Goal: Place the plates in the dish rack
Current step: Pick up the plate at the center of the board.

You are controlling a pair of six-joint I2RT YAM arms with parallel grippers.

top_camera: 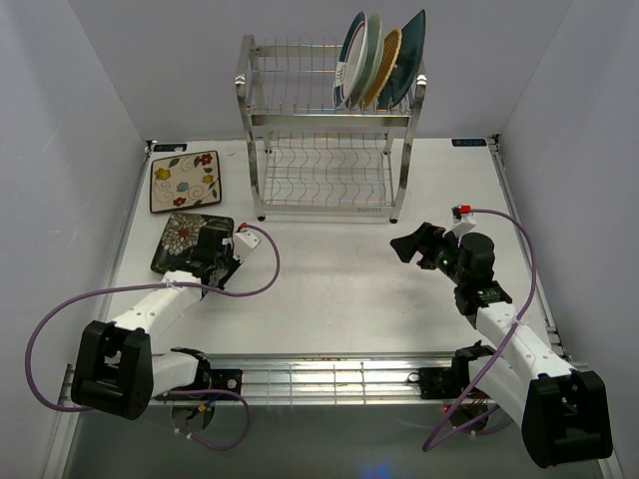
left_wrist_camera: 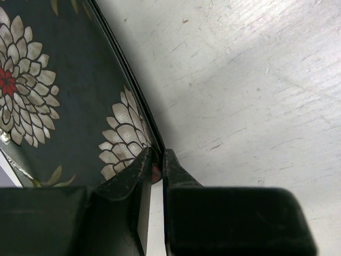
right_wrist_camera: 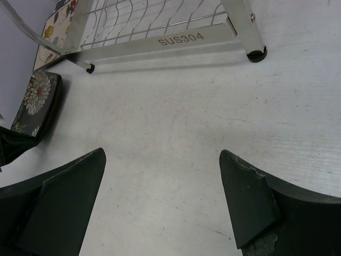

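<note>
The dark floral plate [top_camera: 183,239] [left_wrist_camera: 64,101] lies on the table's left side. My left gripper [top_camera: 218,257] [left_wrist_camera: 157,160] is shut on its right rim, one finger over the top face and the other on the outside of the edge. A cream floral rectangular plate [top_camera: 186,181] lies flat just behind it. The dish rack [top_camera: 324,150] [right_wrist_camera: 181,38] stands at the back centre, with several plates [top_camera: 379,60] upright in the right end of its upper tier. My right gripper [top_camera: 409,244] [right_wrist_camera: 162,154] hovers open over bare table in front of the rack's right post, holding nothing.
White walls close in the table on the left, right and back. The rack's lower tier and the left part of its upper tier hold nothing. A purple cable [top_camera: 262,269] loops beside the left wrist. The dark plate [right_wrist_camera: 36,98] also shows at the left of the right wrist view.
</note>
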